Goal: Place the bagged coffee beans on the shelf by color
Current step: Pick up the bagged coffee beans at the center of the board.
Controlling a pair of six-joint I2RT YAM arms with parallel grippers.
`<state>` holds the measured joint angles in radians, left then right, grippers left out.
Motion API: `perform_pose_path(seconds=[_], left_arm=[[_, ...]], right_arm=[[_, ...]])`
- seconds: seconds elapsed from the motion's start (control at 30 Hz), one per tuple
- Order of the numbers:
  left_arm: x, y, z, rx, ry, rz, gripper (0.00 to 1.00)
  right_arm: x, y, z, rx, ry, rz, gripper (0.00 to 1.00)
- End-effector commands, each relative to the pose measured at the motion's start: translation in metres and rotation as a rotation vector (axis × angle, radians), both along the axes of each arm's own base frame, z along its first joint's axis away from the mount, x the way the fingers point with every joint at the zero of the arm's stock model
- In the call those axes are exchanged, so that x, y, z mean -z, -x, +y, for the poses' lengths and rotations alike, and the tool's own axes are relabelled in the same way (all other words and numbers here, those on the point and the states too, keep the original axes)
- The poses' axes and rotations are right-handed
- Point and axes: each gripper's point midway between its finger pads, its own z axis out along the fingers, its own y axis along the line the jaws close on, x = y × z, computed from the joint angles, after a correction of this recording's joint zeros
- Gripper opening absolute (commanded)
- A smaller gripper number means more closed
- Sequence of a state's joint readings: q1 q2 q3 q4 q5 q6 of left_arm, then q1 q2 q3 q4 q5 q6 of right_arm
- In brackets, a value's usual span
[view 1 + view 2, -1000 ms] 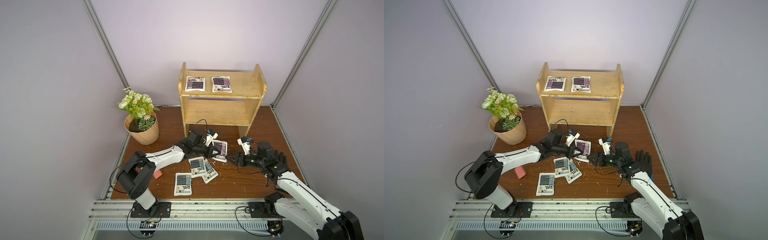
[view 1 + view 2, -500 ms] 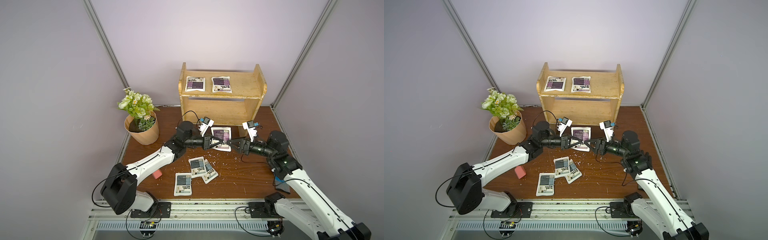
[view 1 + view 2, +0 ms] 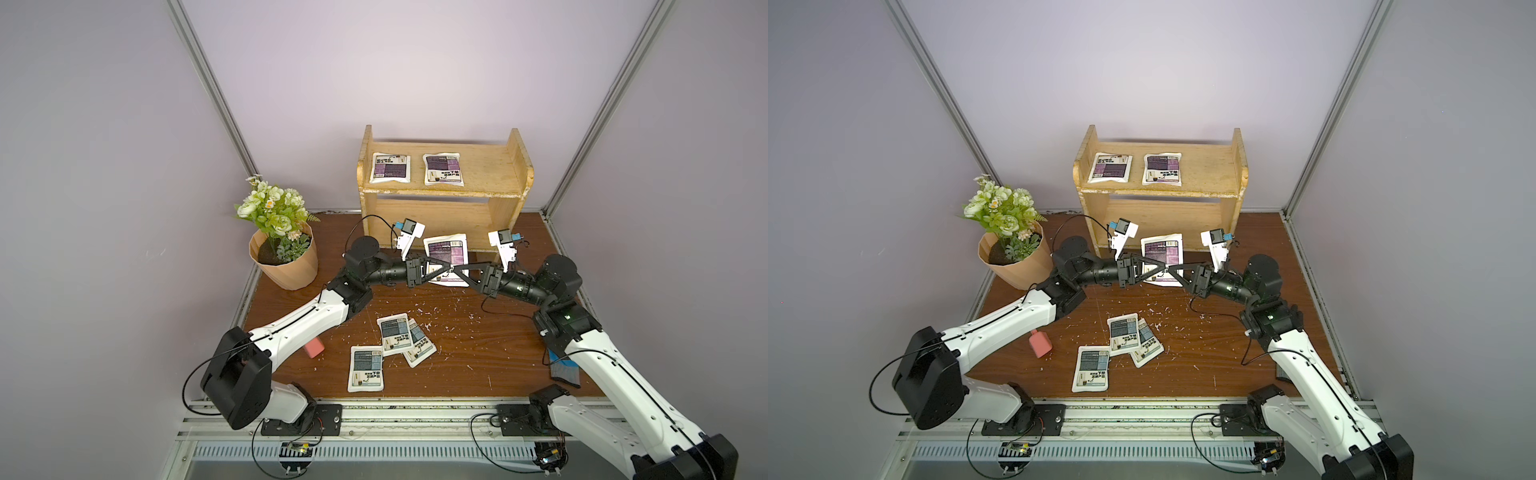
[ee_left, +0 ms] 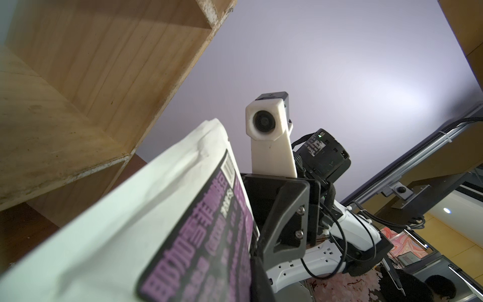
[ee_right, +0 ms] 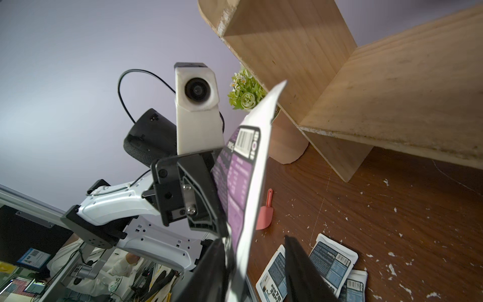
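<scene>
Holding a purple pouch (image 3: 446,249) in the air just in front of the shelf (image 3: 490,174), I have my left hand (image 3: 448,269) clenched on its lower edge. My right hand (image 3: 457,270) faces it from the opposite side, jaws parted astride the same edge, 1 finger (image 5: 303,264) apart from the film. The pouch stands near upright, long axis rising toward the lower tier's front edge, barcode end up, label facing away from the shelf. On the top tier 2 purple pouches (image 3: 390,167) lie flat by the side panel nearer my left arm, bare board beside them. 3 grey-blue pouches (image 3: 366,369) lie on the table (image 3: 478,353), well in front of the shelf.
</scene>
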<state>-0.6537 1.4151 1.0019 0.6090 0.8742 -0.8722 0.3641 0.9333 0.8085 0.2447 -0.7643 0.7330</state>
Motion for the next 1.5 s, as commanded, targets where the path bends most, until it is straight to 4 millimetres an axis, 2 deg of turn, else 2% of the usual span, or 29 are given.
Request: perform_pose_path(seconds=[0.0, 0.23, 0.5, 0.7, 0.8, 0.97, 1.0, 1.1, 1.2, 1.33, 1.47], left_arm=[[-0.038, -0.001, 0.007, -0.017, 0.087, -0.079, 0.01], [-0.036, -0.007, 0.006, -0.039, 0.101, -0.075, 0.01], [-0.039, -0.013, 0.007, -0.069, 0.129, -0.079, 0.01], [-0.039, -0.015, 0.008, -0.088, 0.135, -0.086, 0.01], [-0.039, -0.015, 0.007, -0.083, 0.134, -0.084, 0.01], [-0.032, -0.014, 0.009, -0.089, 0.126, -0.07, 0.01], [-0.031, -0.014, 0.01, -0.097, 0.124, -0.068, 0.02], [-0.028, -0.015, 0.012, -0.115, 0.116, -0.063, 0.24], [-0.033, -0.014, 0.014, -0.123, 0.124, -0.071, 0.37], [-0.045, -0.009, 0.017, -0.118, 0.146, -0.1, 0.45], [-0.053, -0.006, 0.02, -0.114, 0.153, -0.126, 0.46]], right_arm=[[-0.017, 0.0, -0.003, 0.012, -0.037, -0.045, 0.4], [-0.03, 0.0, -0.003, 0.013, -0.098, -0.046, 0.37], [-0.037, 0.004, -0.001, 0.011, -0.146, -0.042, 0.41], [-0.045, 0.007, 0.003, 0.002, -0.156, -0.05, 0.4], [-0.045, 0.006, 0.003, 0.014, -0.156, -0.051, 0.34], [-0.054, 0.004, -0.001, 0.049, -0.171, -0.072, 0.08], [-0.056, 0.004, -0.002, 0.057, -0.17, -0.079, 0.06], [-0.059, 0.005, -0.004, 0.078, -0.151, -0.092, 0.0], [-0.062, 0.006, -0.005, 0.081, -0.137, -0.096, 0.0], [-0.073, 0.01, -0.005, 0.083, -0.1, -0.125, 0.0], [-0.085, 0.013, -0.008, 0.095, -0.005, -0.165, 0.0]])
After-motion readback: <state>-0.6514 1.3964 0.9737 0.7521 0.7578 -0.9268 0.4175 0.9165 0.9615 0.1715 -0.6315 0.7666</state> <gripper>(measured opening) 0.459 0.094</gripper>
